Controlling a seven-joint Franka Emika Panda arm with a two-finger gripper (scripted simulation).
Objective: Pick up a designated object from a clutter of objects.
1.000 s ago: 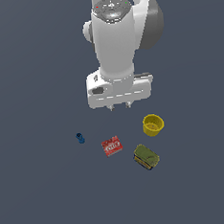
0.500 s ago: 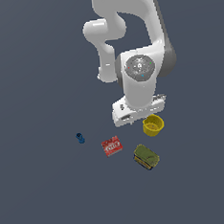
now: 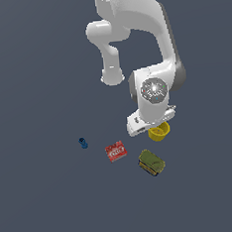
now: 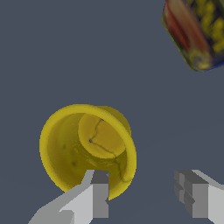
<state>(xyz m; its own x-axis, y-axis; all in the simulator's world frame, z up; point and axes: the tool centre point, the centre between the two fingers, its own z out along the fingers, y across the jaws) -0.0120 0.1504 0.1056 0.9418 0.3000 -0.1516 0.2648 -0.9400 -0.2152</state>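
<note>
The yellow cup [image 3: 160,133] stands upright on the dark floor, its far side hidden behind my hand in the exterior view. In the wrist view the yellow cup [image 4: 78,146] shows from above, open mouth up and empty. My gripper [image 4: 146,192] is open and holds nothing. One finger [image 4: 99,192] is over the cup's inside near the rim, and the other finger [image 4: 194,197] is outside the cup, so one side of the cup's wall lies between them. In the exterior view the gripper [image 3: 156,126] hangs just above the cup.
The olive-green block [image 3: 151,162] lies close to the cup, and also shows at the wrist view's edge [image 4: 197,33]. The red flat box [image 3: 115,151] and the tiny blue cylinder [image 3: 83,142] lie further toward the exterior view's left.
The arm has swung toward the exterior view's right and come down, bringing the hand from beside the cup to just over it. No object has moved.
</note>
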